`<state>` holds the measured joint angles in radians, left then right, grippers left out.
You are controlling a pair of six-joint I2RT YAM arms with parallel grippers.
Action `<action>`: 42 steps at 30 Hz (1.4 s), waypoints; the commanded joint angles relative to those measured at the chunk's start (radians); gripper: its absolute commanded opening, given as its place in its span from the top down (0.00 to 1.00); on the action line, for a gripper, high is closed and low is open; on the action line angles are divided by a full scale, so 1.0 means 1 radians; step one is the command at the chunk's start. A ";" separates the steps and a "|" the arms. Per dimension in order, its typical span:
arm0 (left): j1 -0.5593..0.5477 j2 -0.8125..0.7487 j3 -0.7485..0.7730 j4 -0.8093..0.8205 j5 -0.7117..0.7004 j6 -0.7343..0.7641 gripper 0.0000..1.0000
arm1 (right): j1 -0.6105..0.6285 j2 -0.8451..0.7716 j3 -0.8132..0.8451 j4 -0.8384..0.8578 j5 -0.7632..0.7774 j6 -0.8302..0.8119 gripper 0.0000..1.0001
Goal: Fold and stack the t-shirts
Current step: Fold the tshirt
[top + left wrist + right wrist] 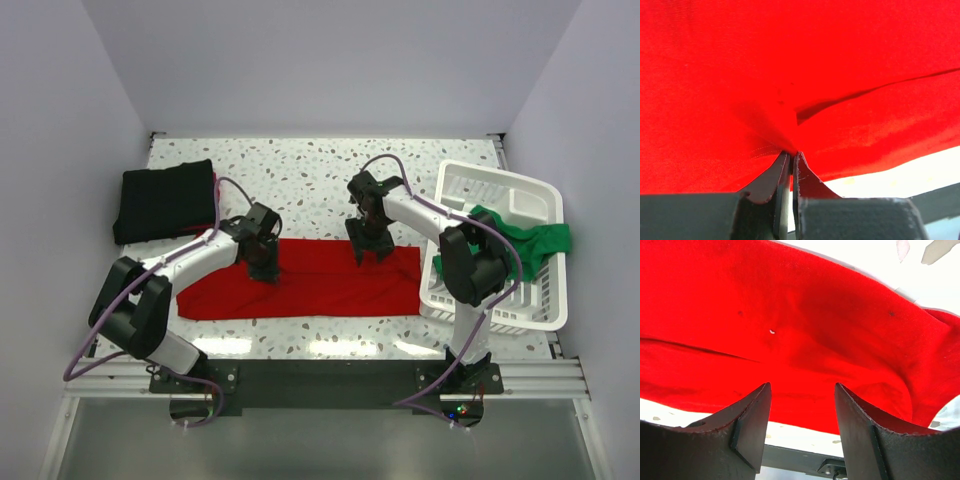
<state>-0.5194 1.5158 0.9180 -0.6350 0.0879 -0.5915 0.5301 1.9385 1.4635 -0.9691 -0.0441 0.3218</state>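
The red t-shirt [320, 285] lies folded into a long band across the middle of the table. My left gripper [264, 270] is down on the middle of its width toward the left, shut on a pinch of the red cloth [790, 90], which bunches at the fingertips. My right gripper [365, 255] stands over the band's far edge toward the right, open, its fingers [752, 410] apart above the red cloth [790, 330] and holding nothing. A black t-shirt [165, 200] lies folded at the back left. A green t-shirt [525, 245] hangs over the basket.
A white slatted basket [500, 190] stands at the right side of the table, its near rim close to the right arm. A speckled tabletop [300, 165] stretches behind the shirt. Grey walls close in on three sides.
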 commanded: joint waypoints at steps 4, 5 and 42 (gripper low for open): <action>-0.007 0.007 0.007 0.027 0.095 -0.018 0.77 | 0.002 -0.001 0.000 0.000 0.013 0.005 0.43; -0.007 0.004 0.012 0.026 0.102 -0.016 0.70 | 0.004 -0.003 0.000 -0.002 0.016 0.005 0.43; 0.547 -0.222 -0.476 0.337 -0.100 -0.179 0.07 | 0.137 0.192 0.067 0.060 0.020 -0.006 0.40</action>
<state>-0.0521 1.2900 0.5415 -0.1711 0.0360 -0.7734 0.6277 2.0815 1.5272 -0.9413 0.0078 0.3134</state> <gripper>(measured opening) 0.919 0.594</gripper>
